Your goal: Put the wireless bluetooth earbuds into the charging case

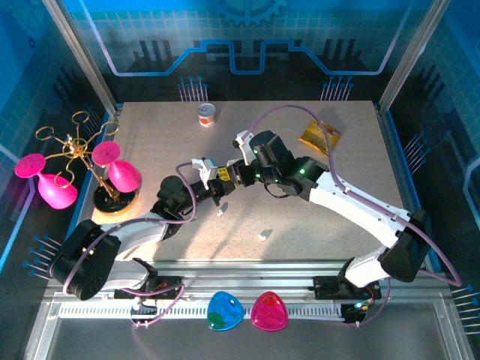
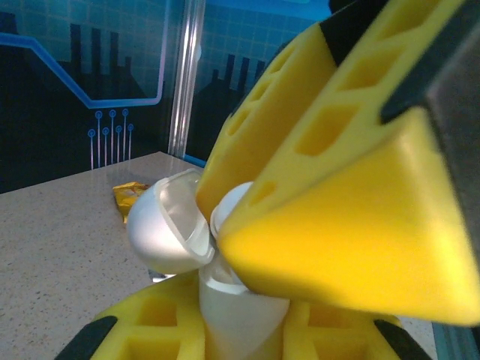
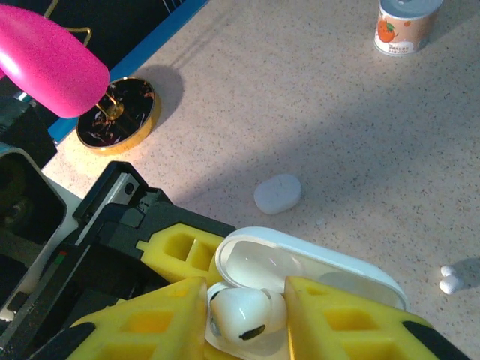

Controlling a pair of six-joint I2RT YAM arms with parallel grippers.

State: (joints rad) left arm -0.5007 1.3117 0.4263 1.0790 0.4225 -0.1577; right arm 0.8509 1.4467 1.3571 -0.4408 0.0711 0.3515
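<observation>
We take this for a robotics lab cell, not a home or a shop. The left arm (image 1: 97, 255) and the right arm (image 1: 360, 206) are bolted to an aluminium rail (image 1: 420, 300) at the near edge of a speckled counter (image 1: 150, 135). Metal posts (image 1: 81, 52) frame the booth, and blue printed panels (image 1: 150, 34) with circuit lines and a gear wall it in. Purple cables (image 1: 296, 109) loop along the arms. The right tool (image 3: 246, 300) wears yellow moulded fingers. A gold stand (image 1: 105, 161) and a small can (image 1: 207, 115) sit about as props.
</observation>
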